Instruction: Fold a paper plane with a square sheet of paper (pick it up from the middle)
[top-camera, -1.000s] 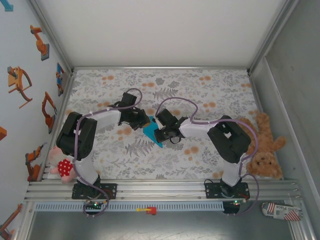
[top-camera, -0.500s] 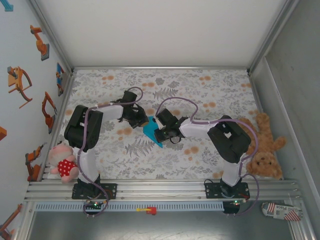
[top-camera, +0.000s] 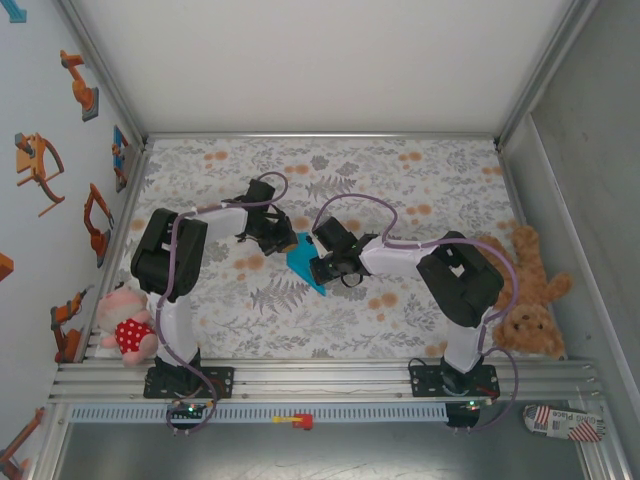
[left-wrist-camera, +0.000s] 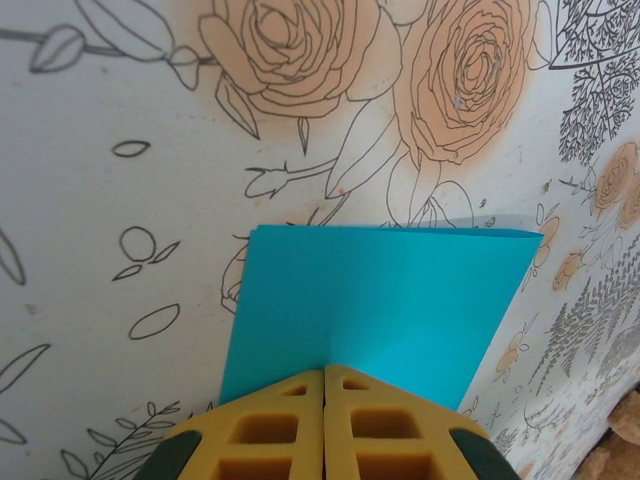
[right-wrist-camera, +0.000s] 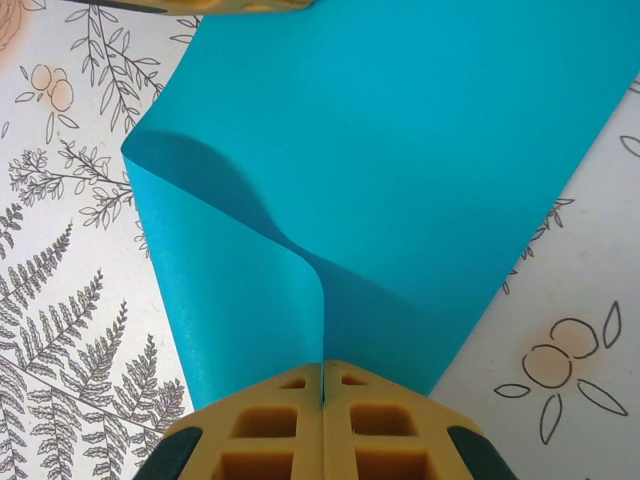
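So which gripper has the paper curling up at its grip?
The right gripper: the sheet bows up into a curl at its shut jaws. At the left gripper it looks flat.

Left gripper: fingers together, pointing right.
Right gripper: pinched on the square sheet of paper.
Left arm, right arm: bent inward, grippers near each other.

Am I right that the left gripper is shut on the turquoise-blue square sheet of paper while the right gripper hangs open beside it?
Not quite: the right gripper is shut on the turquoise-blue square sheet of paper too, as the right wrist view shows; the left gripper is indeed shut on it.
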